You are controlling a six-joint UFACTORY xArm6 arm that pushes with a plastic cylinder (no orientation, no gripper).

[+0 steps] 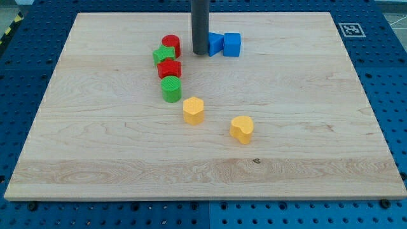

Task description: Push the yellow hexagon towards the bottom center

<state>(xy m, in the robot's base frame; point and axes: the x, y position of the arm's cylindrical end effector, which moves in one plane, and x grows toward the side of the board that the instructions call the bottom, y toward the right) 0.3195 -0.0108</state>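
Observation:
The yellow hexagon (pixel 193 109) lies just left of the board's middle. A yellow heart-shaped block (pixel 241 128) lies to its lower right. My tip (pixel 200 53) stands near the view's top, well above the yellow hexagon and apart from it. The tip sits just left of a blue triangle (pixel 215 44), close to or touching it, and right of a red cylinder (pixel 171 44).
A blue cube (pixel 232 44) sits right of the blue triangle. A green star (pixel 164 56), a red block (pixel 169 69) and a green cylinder (pixel 171 88) form a column above-left of the hexagon. The wooden board (pixel 95 159) rests on a blue pegboard table.

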